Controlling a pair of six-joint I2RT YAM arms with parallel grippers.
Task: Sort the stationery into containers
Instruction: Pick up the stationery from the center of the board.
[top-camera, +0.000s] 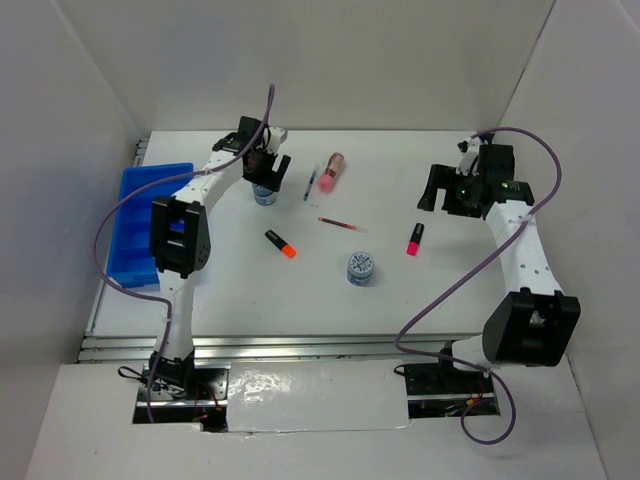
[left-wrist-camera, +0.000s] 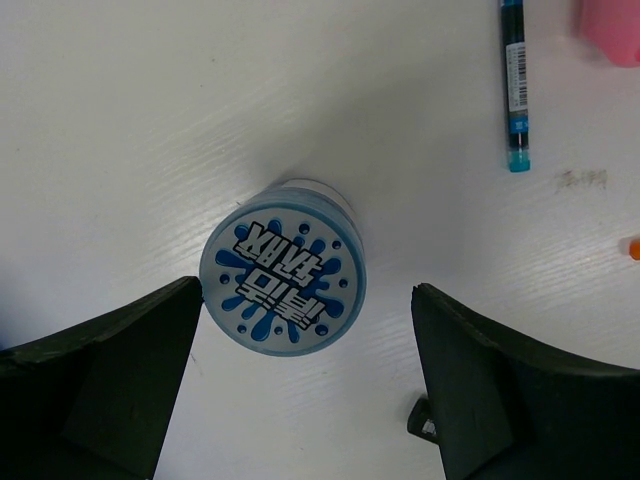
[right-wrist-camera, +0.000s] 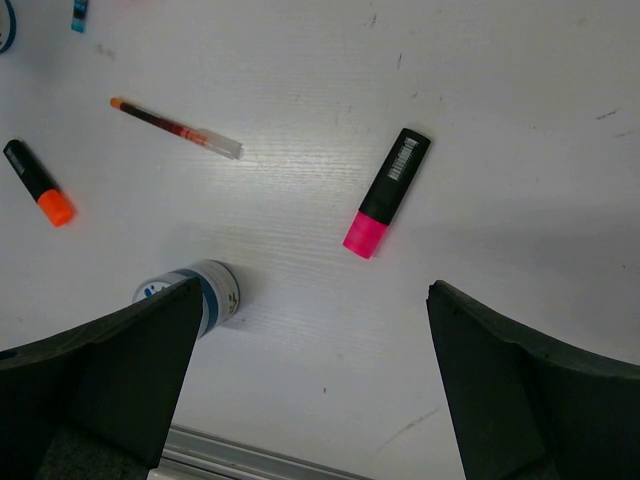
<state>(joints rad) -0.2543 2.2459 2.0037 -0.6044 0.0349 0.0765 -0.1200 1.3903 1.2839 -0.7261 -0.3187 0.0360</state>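
Directly beneath the open left end effector (top-camera: 267, 171), near the tabletop's (top-camera: 450, 285) far edge, a round lidded tub is framed, axis vertical.

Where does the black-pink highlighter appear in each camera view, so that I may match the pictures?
Top external: the black-pink highlighter lies right of centre.
Left wrist: not in it.
Right wrist: near centre, pink cap toward lower left.
Shared landmark: the red pen, left of it in both those views.

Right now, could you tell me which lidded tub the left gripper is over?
The far tub near the blue pen, framed by the open left gripper; the other tub stands alone mid-table.
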